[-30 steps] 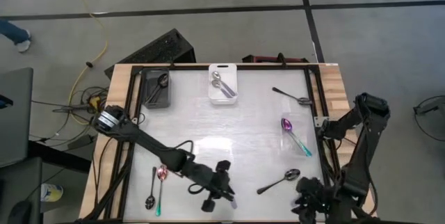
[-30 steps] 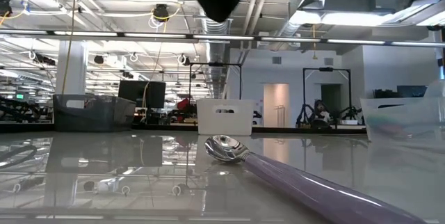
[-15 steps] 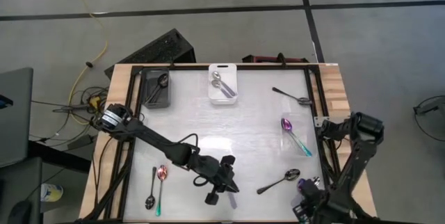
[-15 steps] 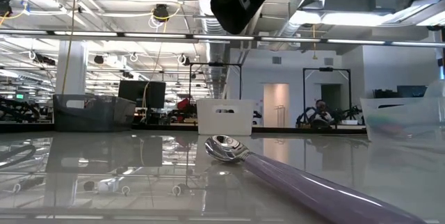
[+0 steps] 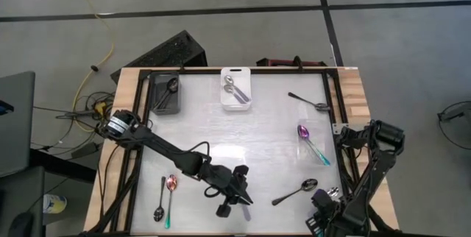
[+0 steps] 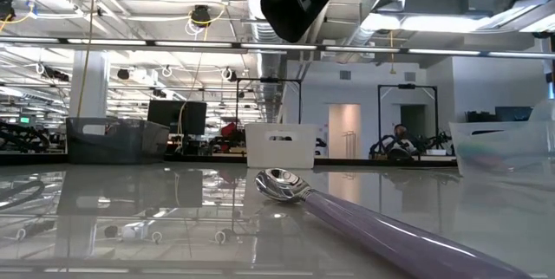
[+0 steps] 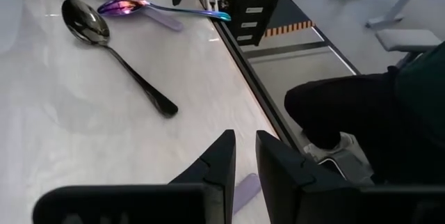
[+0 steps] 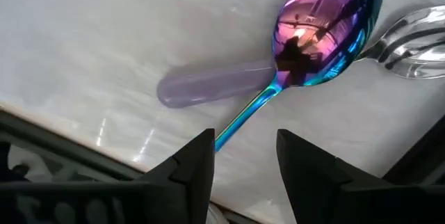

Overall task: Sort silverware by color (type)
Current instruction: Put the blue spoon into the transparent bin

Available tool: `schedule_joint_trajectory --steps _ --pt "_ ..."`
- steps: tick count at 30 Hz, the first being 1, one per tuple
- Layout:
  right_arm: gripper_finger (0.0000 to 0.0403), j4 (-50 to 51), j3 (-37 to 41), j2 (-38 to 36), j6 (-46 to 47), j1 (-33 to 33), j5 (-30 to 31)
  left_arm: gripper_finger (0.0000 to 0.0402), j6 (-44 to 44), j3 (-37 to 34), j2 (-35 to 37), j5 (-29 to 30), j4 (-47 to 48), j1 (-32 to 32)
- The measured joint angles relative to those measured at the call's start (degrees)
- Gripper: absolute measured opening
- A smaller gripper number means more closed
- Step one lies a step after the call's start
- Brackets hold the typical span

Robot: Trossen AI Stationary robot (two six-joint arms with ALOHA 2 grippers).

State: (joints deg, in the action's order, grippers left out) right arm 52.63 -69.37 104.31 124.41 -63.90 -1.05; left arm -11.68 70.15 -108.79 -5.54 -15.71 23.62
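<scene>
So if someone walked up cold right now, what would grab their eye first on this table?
Probably the left arm stretched across the table, its left gripper near the front edge, fingers nearly together above a pale lilac handle. Next, the rainbow spoon right under the right gripper at the front right corner, lying across another lilac handle. At the back, the dark bin and white bin already hold spoons.

Bright light coming from long ceiling lamps point(image 6: 173, 45) in low view. Shiny table top point(image 5: 243, 141) glaring white, mirroring room. Spoon handle point(image 6: 390, 231) near low camera looking blurry. Rainbow spoon bowl point(image 8: 320, 33) gleaming, showing tiny reflections. Shadows staying soft, faint.
</scene>
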Motion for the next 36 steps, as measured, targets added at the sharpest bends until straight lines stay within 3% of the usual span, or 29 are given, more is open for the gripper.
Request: schedule_joint_trajectory --steps 13,19,23,36 --pt "0.0165 -9.7 7.0 -0.2 2.2 0.3 -0.6 0.0043 0.7 0.0 0.0 0.2 3.1 0.0" --pt "0.0079 -7.9 7.5 -0.3 2.1 1.5 0.3 0.0043 1.6 0.0 0.0 0.2 3.1 0.0" --pt "0.0024 -5.3 7.3 -0.6 2.4 2.5 4.1 0.0043 1.6 0.0 0.0 0.2 3.0 0.0" --pt "0.0020 7.3 5.1 -9.6 -4.3 3.7 15.1 0.0043 0.9 0.0 0.0 0.3 3.7 0.0"
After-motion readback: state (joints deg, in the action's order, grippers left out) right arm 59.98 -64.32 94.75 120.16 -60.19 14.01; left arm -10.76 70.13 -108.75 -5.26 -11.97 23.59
